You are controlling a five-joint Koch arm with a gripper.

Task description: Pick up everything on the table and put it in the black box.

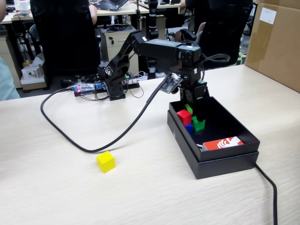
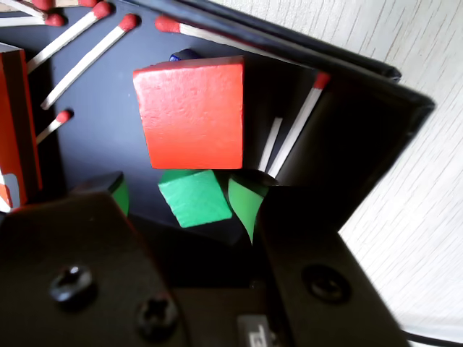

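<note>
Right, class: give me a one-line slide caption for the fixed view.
Arm's hand lowered into the black box over red, blue and green cubes; a yellow cube waits on the table.

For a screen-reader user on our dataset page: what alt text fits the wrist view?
Close-up from the gripper down into the black box, where a red cube sits above a green cube that lies between the open jaws. Red-tipped matches lie scattered on the box floor; pale wood-grain table shows beyond.

An office: desks, a drawer cabinet and seated people behind the pale table
</note>
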